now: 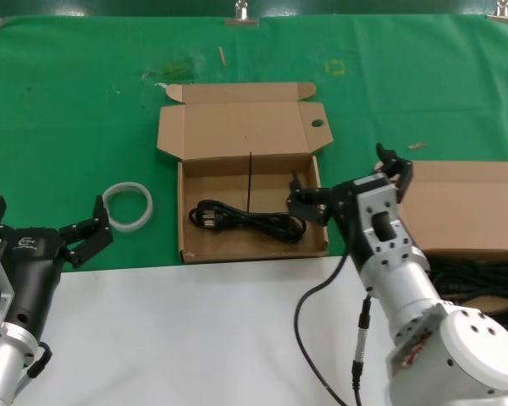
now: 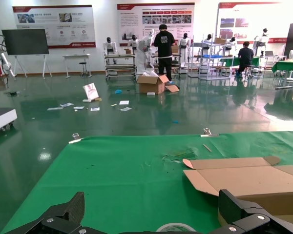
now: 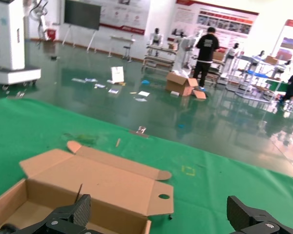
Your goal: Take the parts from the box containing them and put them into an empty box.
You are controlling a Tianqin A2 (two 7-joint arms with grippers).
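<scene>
Right gripper (image 1: 349,180) is hovering, jaws spread and empty, beside the holed box (image 1: 254,245), needing a swing right toward the remaining cords (image 1: 474,283).

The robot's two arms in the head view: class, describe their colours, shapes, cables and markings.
The right arm has silver-grey cylindrical segments, a white round joint cap, a black cable looping beside it, and a black pincer. The left arm has a black casing with a small white logo, a silver lower segment, and a black pincer.

Head camera looks down on the table; both wrist cameras face outward, sharing the holed box (image 1: 252,203)
</scene>
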